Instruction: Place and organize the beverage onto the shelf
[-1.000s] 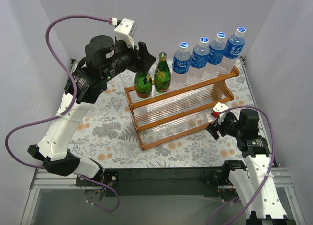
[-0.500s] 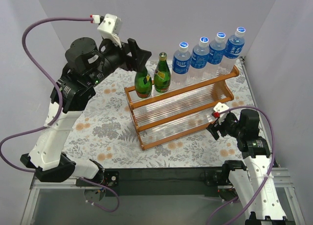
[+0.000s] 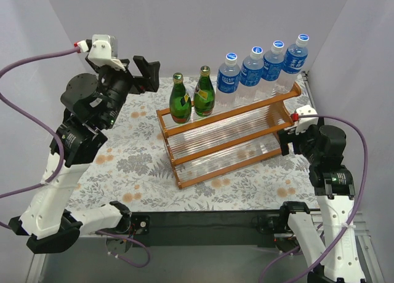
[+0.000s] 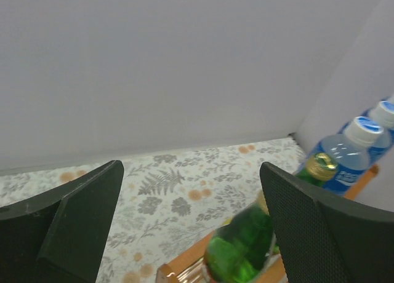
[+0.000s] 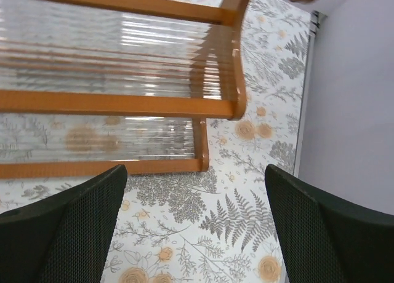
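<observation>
My left gripper point(image 4: 191, 171) has let go of the left green bottle point(image 3: 180, 103) and drawn back up and to the left, well away from the shelf point(image 3: 217, 171); its jaws are now spread wide with nothing between them. That bottle stands upright on the top tier by itself, just beside the second green bottle point(image 3: 204, 96); to their right the row of clear bottles point(image 3: 252, 69) runs on along the same tier, all four upright with caps up. My right gripper point(image 5: 196, 170) has shifted too, from the shelf's front right corner out to its right end; its jaws have also come apart and hold nothing, and its wrist view looks in at the two lower tiers, both bare. I count six bottles on the shelf and none on the floral cloth point(image 3: 123, 166); I judge the placing done and sorted by kind. What remains, if anything, is closing the small gap between the green pair and the clear row; otherwise I would bring both arms home.
</observation>
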Motion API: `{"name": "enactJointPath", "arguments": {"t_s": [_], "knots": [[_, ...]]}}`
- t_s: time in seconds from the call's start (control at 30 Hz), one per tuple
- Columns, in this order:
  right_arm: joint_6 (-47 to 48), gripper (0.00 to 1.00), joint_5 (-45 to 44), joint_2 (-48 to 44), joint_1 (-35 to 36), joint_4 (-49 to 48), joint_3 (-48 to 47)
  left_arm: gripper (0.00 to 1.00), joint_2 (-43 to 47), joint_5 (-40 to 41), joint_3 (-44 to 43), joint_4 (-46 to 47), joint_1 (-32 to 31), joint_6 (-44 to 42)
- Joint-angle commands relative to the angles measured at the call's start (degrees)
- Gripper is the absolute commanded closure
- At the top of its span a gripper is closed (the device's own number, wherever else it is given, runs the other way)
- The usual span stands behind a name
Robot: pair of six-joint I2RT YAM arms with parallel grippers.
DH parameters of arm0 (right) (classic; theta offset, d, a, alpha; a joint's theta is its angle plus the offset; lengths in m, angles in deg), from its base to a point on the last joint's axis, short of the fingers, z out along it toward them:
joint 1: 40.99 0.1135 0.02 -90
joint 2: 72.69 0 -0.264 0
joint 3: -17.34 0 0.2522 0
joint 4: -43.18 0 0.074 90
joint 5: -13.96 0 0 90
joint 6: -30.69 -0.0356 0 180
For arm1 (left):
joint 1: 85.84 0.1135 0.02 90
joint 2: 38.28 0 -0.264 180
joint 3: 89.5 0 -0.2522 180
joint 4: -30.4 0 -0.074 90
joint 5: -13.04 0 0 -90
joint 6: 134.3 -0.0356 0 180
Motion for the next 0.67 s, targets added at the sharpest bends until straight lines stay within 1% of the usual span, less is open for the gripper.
{"name": "enactJointPath", "arguments": {"t_s": [0.0, 0.03, 0.1, 0.13, 0.2, 0.3, 0.43, 0.63], "knots": [[-8.39, 0.02, -10.57, -0.15, -2.62, -0.14, -3.78, 0.07, 1.46, 10.00, 5.60, 2.29, 1.35, -1.62], [-9.55, 0.02, -15.72, 0.02, -2.73, -0.57, -4.05, 0.07, 2.77, 11.06, 6.74, 3.08, 1.96, -1.62], [-12.27, 0.02, -22.76, 0.64, -2.73, -1.72, -4.58, 0.07, 4.10, 13.87, 9.38, 2.91, 2.06, -1.27], [-13.77, 0.02, -29.67, 0.90, -2.73, -2.33, -4.84, 0.07, 5.58, 14.58, 10.43, 2.65, 2.14, -0.49], [-13.78, 0.02, -37.26, 0.82, -2.73, -3.38, -4.41, 0.07, 7.35, 15.46, 14.38, 2.82, 2.06, 0.13], [-12.12, 0.02, -41.86, -0.50, -2.73, -5.67, -3.44, 0.07, 11.48, 15.64, 19.47, 3.53, 2.14, 1.28], [-9.30, 0.02, -42.49, -4.01, -2.73, -8.57, -0.46, 0.07, 14.47, 15.38, 23.44, 1.86, 2.14, 2.42], [-8.42, 0.02, -43.10, -4.28, -2.90, -9.19, -0.27, 0.07, 17.46, 15.29, 26.70, -0.34, 2.06, 3.65]]}}
